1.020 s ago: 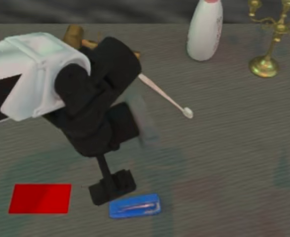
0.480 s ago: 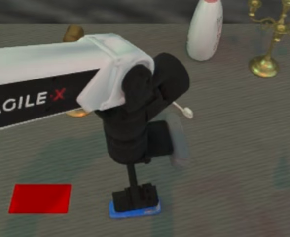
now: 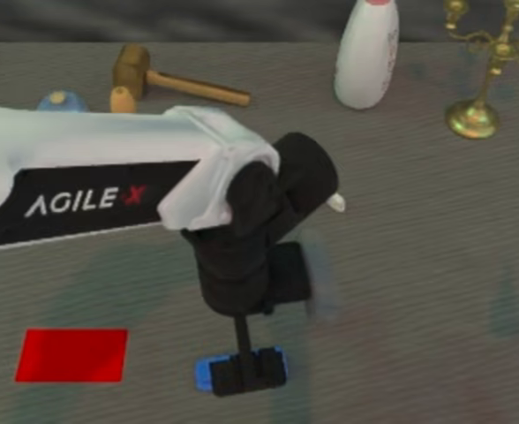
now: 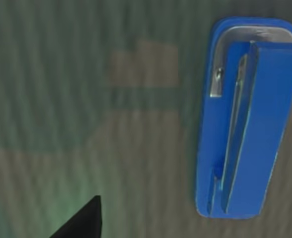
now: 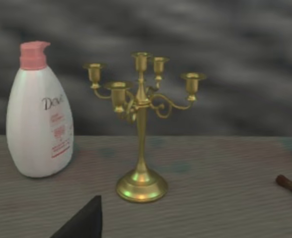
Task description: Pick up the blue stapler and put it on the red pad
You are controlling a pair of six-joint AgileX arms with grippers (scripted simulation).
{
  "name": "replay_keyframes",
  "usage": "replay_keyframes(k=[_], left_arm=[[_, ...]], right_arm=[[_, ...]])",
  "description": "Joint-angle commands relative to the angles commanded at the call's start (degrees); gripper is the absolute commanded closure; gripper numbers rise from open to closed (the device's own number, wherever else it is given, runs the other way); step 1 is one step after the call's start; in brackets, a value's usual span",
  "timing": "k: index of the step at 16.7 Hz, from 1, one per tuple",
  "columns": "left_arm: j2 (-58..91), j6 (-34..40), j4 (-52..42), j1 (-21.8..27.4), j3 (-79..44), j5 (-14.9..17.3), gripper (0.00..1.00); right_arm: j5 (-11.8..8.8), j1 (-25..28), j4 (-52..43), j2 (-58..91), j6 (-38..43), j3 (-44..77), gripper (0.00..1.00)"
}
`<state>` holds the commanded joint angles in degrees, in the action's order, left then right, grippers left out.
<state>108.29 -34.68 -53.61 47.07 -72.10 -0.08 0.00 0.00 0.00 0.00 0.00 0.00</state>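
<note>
The blue stapler [image 3: 204,372] lies near the table's front edge, mostly covered by my left gripper [image 3: 249,371], which hangs straight over it. The left wrist view shows the stapler [image 4: 245,119] flat on the table with its silvery strip up. One dark fingertip [image 4: 86,223] stands well off to its side, and my left gripper [image 4: 188,233] is open, touching nothing. The red pad [image 3: 71,355] lies flat to the stapler's left, bare. My right arm is parked outside the top view. Its gripper [image 5: 128,233] is open and faces the table's back.
A wooden hammer [image 3: 167,79] and a blue-domed bell [image 3: 61,100] lie at the back left. A white lotion bottle [image 3: 365,53] and a brass candelabra [image 3: 480,71] stand at the back right. A toothbrush head [image 3: 334,203] pokes out from under my left arm.
My left arm swung right and forward, from beside the stapler to directly over it, then dropped lower. The hammer and bell are uncovered now. The stapler has not moved.
</note>
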Motion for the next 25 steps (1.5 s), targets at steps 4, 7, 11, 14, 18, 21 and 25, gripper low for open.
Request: replay_keyframes(k=[4, 7, 11, 14, 18, 21, 25], left_arm=[[4.2, -0.1, 10.0, 0.0, 5.7, 0.0, 0.0], [5.3, -0.1, 12.2, 0.0, 7.0, 0.0, 0.0], [5.3, -0.1, 12.2, 0.0, 7.0, 0.0, 0.08], [5.3, -0.1, 12.2, 0.0, 7.0, 0.0, 0.3], [5.3, -0.1, 12.2, 0.0, 7.0, 0.0, 0.6], [5.3, -0.1, 12.2, 0.0, 7.0, 0.0, 0.83], [5.3, -0.1, 12.2, 0.0, 7.0, 0.0, 1.0]], right_arm=[[0.0, 0.0, 0.0, 0.0, 0.0, 0.0, 0.0], [0.0, 0.0, 0.0, 0.0, 0.0, 0.0, 0.0], [0.0, 0.0, 0.0, 0.0, 0.0, 0.0, 0.0], [0.0, 0.0, 0.0, 0.0, 0.0, 0.0, 0.0], [0.0, 0.0, 0.0, 0.0, 0.0, 0.0, 0.0], [0.0, 0.0, 0.0, 0.0, 0.0, 0.0, 0.0], [0.0, 0.0, 0.0, 0.0, 0.0, 0.0, 0.0]])
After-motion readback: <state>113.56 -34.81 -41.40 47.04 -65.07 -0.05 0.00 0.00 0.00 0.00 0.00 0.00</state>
